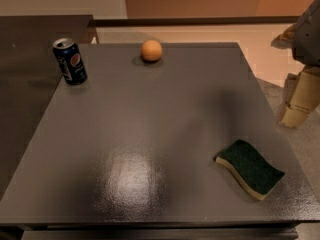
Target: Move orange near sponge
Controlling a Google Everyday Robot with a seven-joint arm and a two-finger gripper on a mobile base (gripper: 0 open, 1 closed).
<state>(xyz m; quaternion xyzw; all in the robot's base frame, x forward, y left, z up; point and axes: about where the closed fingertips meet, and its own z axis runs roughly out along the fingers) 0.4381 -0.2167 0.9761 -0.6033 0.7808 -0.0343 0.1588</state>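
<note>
The orange sits near the far edge of the dark grey table, a little left of the middle. The sponge, dark green on top with a pale yellow base, lies flat near the front right corner. The two are far apart, across the table's diagonal. My gripper hangs at the right edge of the view, beyond the table's right side, above the floor. It is well away from both the orange and the sponge and holds nothing that I can see.
A blue Pepsi can stands upright at the far left of the table. Another dark table adjoins on the left. A wall base and pale floor lie beyond the far edge.
</note>
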